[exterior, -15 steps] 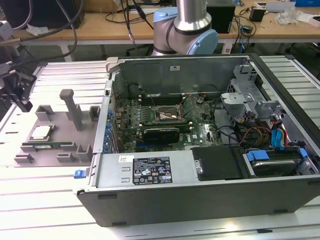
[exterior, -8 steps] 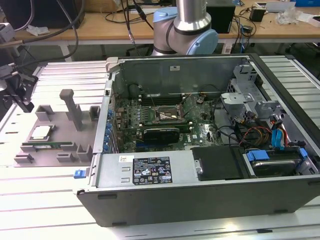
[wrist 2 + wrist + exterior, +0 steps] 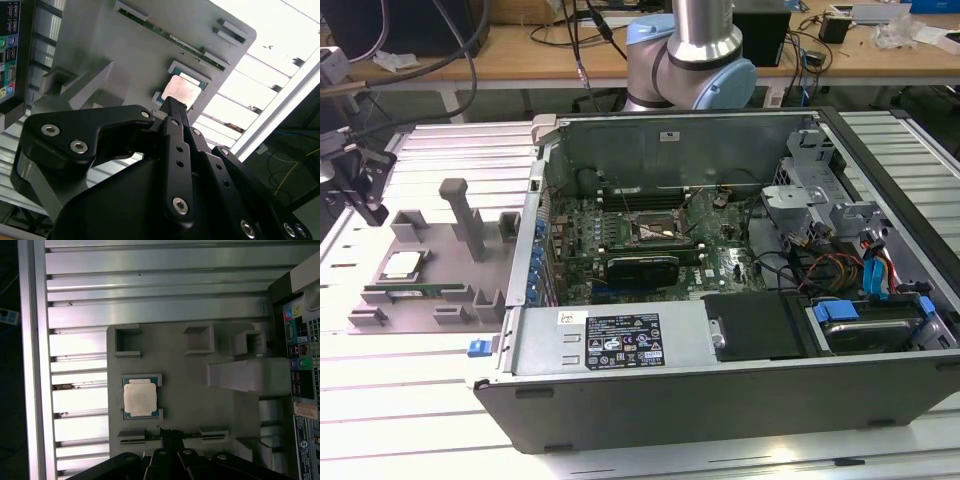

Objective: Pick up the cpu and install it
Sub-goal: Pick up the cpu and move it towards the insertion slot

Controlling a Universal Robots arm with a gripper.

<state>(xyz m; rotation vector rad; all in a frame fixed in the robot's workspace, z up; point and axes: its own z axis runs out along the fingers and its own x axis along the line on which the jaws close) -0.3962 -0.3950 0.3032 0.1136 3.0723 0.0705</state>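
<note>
**Q:** One chip to log. Exterior view?

**A:** The cpu [image 3: 402,265] lies flat in a recess of the grey tray [image 3: 445,262], which sits to the exterior view's left of the open computer case [image 3: 620,400]. It is well apart from the socket [image 3: 655,232] on the board.

**Q:** Second wrist view?

**A:** My gripper [image 3: 172,102] hangs above the tray, tip lined up with the cpu's near edge. No contact. Closed.

**Q:** First wrist view?

**A:** The cpu is silver side up, seated square in its frame. The memory stick [image 3: 135,441] lies in the slot just beside it, and my gripper is over that stick.
</note>
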